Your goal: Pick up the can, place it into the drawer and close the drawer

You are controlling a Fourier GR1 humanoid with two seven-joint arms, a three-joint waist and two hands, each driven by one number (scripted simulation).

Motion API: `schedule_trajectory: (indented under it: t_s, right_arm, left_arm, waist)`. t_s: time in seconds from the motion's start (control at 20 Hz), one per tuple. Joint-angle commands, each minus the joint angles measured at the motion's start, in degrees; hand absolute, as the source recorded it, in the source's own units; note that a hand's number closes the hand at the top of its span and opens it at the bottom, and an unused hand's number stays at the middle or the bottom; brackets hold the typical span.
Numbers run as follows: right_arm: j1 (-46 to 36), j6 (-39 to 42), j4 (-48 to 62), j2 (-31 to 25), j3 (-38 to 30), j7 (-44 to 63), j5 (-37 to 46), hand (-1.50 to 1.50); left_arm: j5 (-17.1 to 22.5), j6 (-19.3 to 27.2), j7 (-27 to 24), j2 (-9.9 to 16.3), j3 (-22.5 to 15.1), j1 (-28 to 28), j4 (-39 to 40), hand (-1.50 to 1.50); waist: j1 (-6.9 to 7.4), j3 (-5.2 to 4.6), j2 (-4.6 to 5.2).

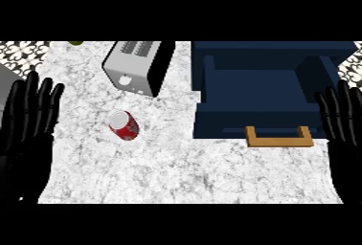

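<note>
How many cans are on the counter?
1. The red can stands upright on the marble counter, in front of the toaster and left of the open blue drawer. None shows inside the drawer.

Counter (176, 177) layout: the can (124, 125) stands upright on the counter, just right of the left hand (28, 119) at the view's left edge, with the toaster (136, 66) behind it, farther from that hand. The open drawer (262, 93) sits immediately left of the right hand (344, 119) at the right edge, its handle (279, 138) on the near side; can and drawer lie apart, between the two hands.
</note>
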Motion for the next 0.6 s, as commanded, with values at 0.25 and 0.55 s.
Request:
schedule_trajectory:
  t_s: [0.25,0.55]
  right_arm:
    - [-1.0,1.2,-0.5,0.4,2.4,0.5,-0.4,-1.50]
    - [4.1,-4.7,-0.2,-0.3,-5.6,12.6,-0.4,-1.50]
  left_arm:
    - [23.3,-25.5,-2.8,9.9,0.0,-6.6,9.5,-1.50]
    - [28.6,-33.9,7.2,21.7,6.9,-6.8,21.9,-1.50]
  waist:
    - [-2.16,0.56,0.27]
    - [-0.93,0.77,-0.20]
